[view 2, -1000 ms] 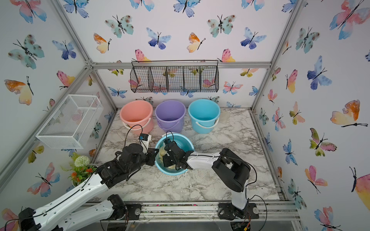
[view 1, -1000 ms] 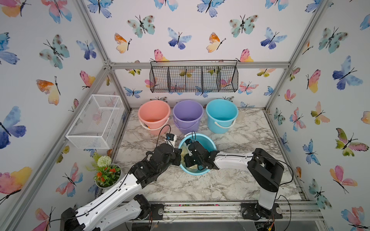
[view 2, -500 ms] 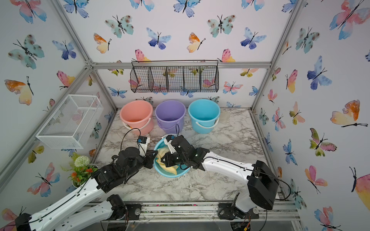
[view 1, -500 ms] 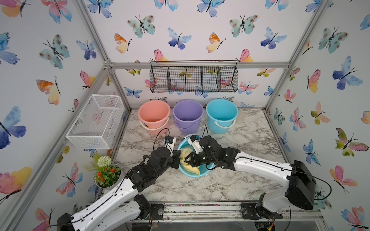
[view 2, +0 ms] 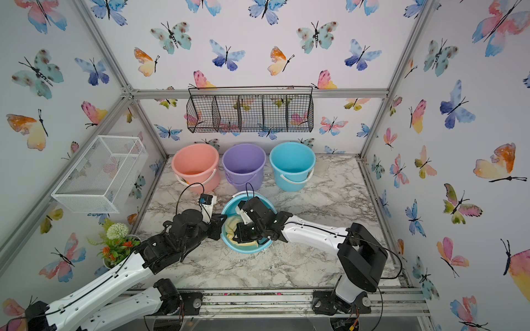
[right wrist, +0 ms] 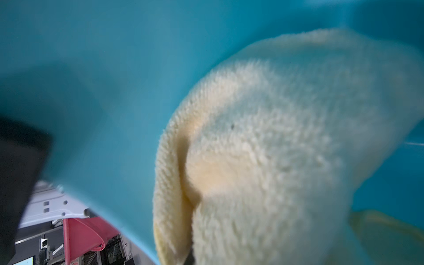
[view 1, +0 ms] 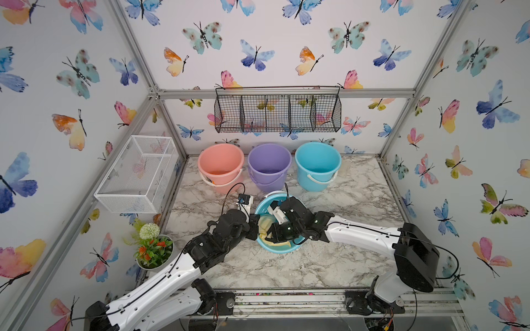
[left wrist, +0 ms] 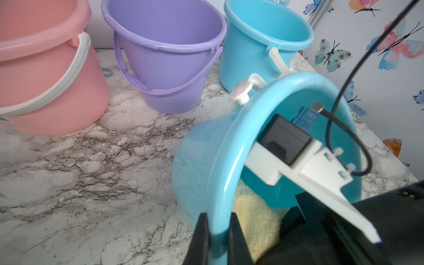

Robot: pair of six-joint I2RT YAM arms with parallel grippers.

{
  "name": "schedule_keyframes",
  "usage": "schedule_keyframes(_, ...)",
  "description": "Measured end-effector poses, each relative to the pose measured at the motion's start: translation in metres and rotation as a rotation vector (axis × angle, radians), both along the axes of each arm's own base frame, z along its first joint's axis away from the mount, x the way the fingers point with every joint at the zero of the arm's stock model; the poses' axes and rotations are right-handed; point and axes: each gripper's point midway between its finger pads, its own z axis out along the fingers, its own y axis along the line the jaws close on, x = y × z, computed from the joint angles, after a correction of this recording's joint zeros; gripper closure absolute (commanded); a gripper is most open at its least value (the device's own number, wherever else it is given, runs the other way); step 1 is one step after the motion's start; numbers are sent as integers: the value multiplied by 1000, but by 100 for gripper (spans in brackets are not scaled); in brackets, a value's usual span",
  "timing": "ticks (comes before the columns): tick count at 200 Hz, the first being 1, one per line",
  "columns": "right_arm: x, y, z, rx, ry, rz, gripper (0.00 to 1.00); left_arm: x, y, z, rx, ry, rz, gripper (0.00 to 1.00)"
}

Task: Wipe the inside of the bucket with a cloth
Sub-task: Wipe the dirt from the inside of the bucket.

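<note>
**Tipped teal bucket (left wrist: 195, 160) on marble table (view 1: 286, 266)**

The left gripper (left wrist: 218, 231) clamps its rim; the right gripper (view 1: 272, 232), inside, grips the yellow cloth (right wrist: 263, 160). Behind stand pink bucket (view 1: 220, 160), purple bucket (view 1: 269, 160), blue bucket (view 1: 317, 160), then wire basket (view 1: 278, 113) on butterfly wall (view 1: 272, 43).

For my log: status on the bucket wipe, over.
Left gripper shut on rim of tilted bucket. Right gripper shut on cloth, inside bucket. Nothing blocking.

Quick update: over the last second the right arm (view 1: 372, 238) lifts a bit, and its elbow now sits farther out on the right. Way more yellow cloth (view 1: 263, 226) shows too, bunched against the bucket (view 1: 265, 204) wall nearest the left arm (view 1: 177, 272).
</note>
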Motion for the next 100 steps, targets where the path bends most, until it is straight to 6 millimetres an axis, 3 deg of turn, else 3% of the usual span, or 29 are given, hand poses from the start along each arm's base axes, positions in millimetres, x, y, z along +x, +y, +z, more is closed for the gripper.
schedule_keyframes(70,39,26,-59,-92,54,-35,98,-2,9,4,-7,-5,27,100)
schedule_keyframes(100,49,32,-76,-140,42,-33,98,1,13,5,-26,0,66,100)
